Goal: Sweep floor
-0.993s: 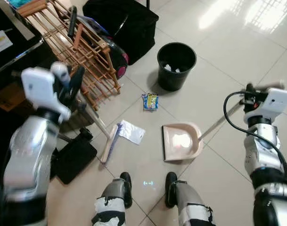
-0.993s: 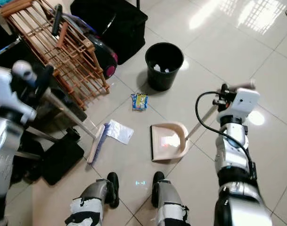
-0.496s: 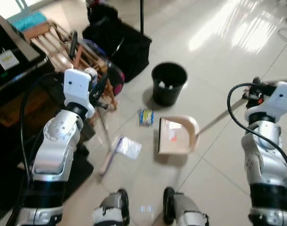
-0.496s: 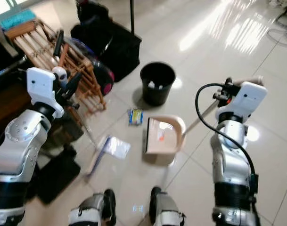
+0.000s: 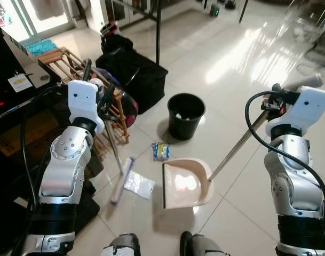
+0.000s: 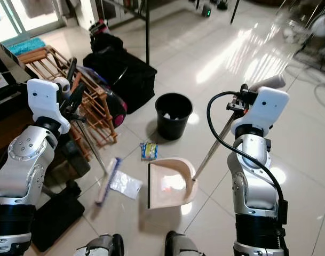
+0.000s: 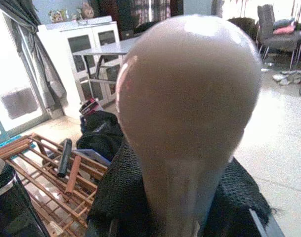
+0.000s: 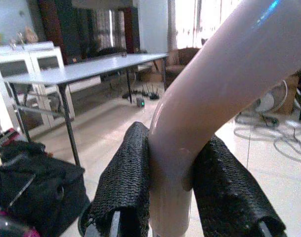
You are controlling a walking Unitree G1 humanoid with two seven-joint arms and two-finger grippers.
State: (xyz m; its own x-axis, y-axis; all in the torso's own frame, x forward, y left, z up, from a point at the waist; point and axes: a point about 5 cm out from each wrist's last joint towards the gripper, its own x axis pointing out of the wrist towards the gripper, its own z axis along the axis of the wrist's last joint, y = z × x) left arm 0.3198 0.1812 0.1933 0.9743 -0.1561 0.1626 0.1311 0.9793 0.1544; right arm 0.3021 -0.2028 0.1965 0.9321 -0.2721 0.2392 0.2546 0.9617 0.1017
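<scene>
My left gripper (image 5: 105, 100) is shut on the thin handle of a broom (image 5: 116, 154); its rounded top end (image 7: 190, 108) sits between the black pads. The broom's head (image 5: 122, 181) rests on the tiles beside a white wrapper (image 5: 139, 185). A snack packet (image 5: 161, 151) lies just beyond. My right gripper (image 5: 274, 104) is shut on the long handle (image 8: 214, 98) of the beige dustpan (image 5: 186, 184), with a pad (image 8: 125, 182) on each side. The pan is held up off the floor with its mouth facing the wrapper. A black bin (image 5: 186, 114) stands behind the packet.
A wooden rack (image 5: 71, 64) and a black bag (image 5: 133, 64) crowd the left and back left. A dark flat object (image 6: 55, 218) lies at the lower left. My feet (image 5: 189, 249) stand just behind the dustpan. Shiny open tiles spread to the right.
The camera has lifted, showing more of the room. The dustpan has been lifted, and its mouth still faces the wrapper. Both grippers keep hold of their handles.
</scene>
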